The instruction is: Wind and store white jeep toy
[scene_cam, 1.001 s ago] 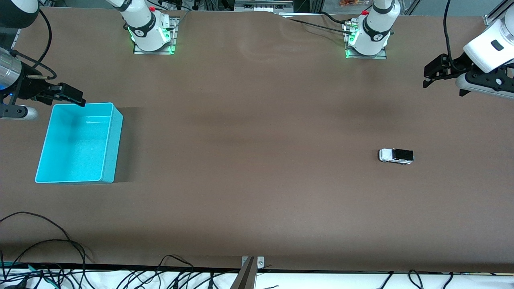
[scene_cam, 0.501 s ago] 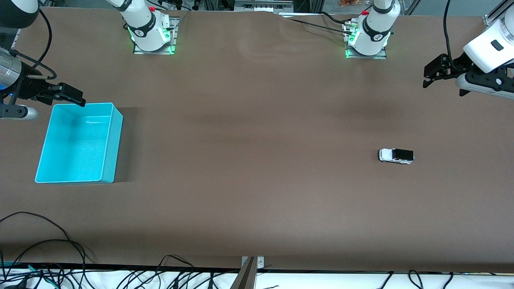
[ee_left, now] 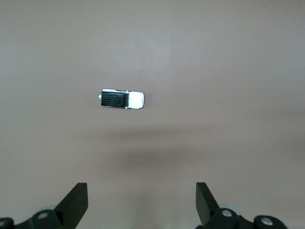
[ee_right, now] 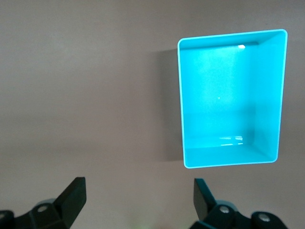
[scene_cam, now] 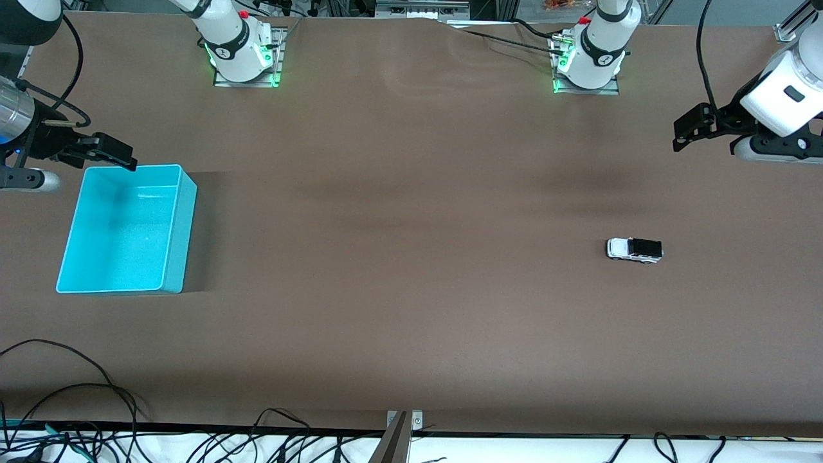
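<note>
Both grippers stand open, holding nothing: left gripper (scene_cam: 683,132) high over the table's left-arm end, right gripper (scene_cam: 109,154) waiting by the bin (scene_cam: 172,257). White jeep toy (scene_cam: 634,249) sits untouched (wheels down); reaching comes next, likely the left arm descending.

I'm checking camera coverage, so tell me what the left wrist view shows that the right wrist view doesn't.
Only the left wrist view shows the white jeep toy, standing alone on the table, with the open left tool up in the air over bare table and its fingers spread wide.

Only the right wrist view shows the cyan bin, which has nothing in it, with the open right tool up in the air near it.

Both show the brown table, and in both the tool holds nothing.
</note>
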`<state>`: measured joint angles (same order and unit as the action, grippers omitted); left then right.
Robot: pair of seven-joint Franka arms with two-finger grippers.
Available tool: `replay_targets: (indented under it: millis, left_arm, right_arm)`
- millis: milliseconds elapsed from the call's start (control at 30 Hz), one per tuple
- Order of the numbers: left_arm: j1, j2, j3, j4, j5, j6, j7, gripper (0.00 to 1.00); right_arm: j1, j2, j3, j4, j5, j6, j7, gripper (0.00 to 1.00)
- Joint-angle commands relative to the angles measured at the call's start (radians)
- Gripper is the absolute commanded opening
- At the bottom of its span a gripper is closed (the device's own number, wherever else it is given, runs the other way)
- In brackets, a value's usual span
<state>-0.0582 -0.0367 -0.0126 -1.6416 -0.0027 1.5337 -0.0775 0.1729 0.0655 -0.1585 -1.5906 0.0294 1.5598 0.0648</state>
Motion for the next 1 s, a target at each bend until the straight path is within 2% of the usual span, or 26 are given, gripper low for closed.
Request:
replay_targets:
  millis: [0,401,968]
  left_arm:
    - [0.006,0.040,0.003,0.031,0.013,-0.003,-0.054,1.00]
    - [0.080,0.135,0.005,0.028,0.004,0.003,-0.074,1.00]
    - [0.159,0.317,0.008,0.029,0.007,0.013,-0.441,1.00]
  right_arm:
    - [-0.001,-0.018,0.000,-0.014,0.018,-0.004,-0.010,1.00]
    - [-0.001,-0.018,0.000,-0.014,0.018,-0.004,-0.010,1.00]
    - [-0.001,-0.018,0.000,-0.014,0.020,-0.004,-0.010,1.00]
